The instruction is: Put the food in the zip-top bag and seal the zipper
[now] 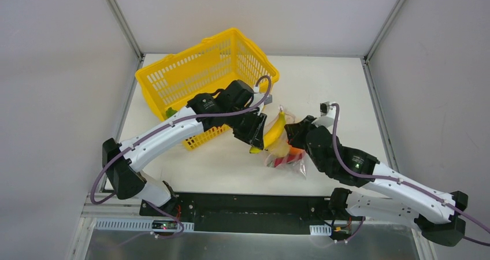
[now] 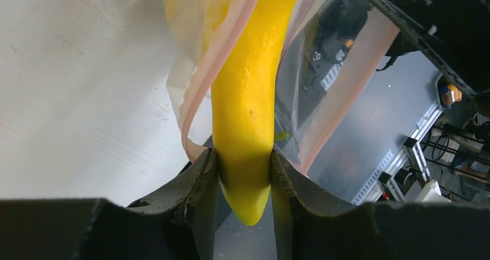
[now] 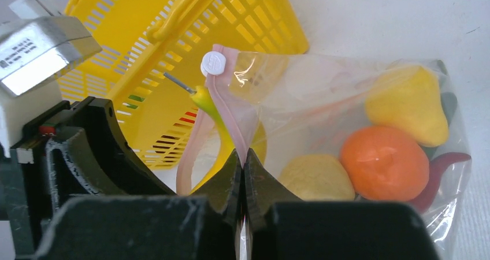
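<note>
A flat white tabletop [image 1: 346,81] stood enclosed by plain pale-grey wall panels [image 1: 242,11] behind and at both sides, joined by slim aluminium corner posts [image 1: 122,20]. The light was soft and even. A black mounting plate [image 1: 254,205] edged the near side.

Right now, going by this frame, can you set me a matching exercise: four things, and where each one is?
Things:
1 banana
2 right hand
3 orange fruit
4 basket

Places:
A wholly inside the zip-top bag
B clamped in the left hand
C on the table, far left
D shut on the zipper

Pairs: 1-B, 2-D, 3-A, 4-C
</note>
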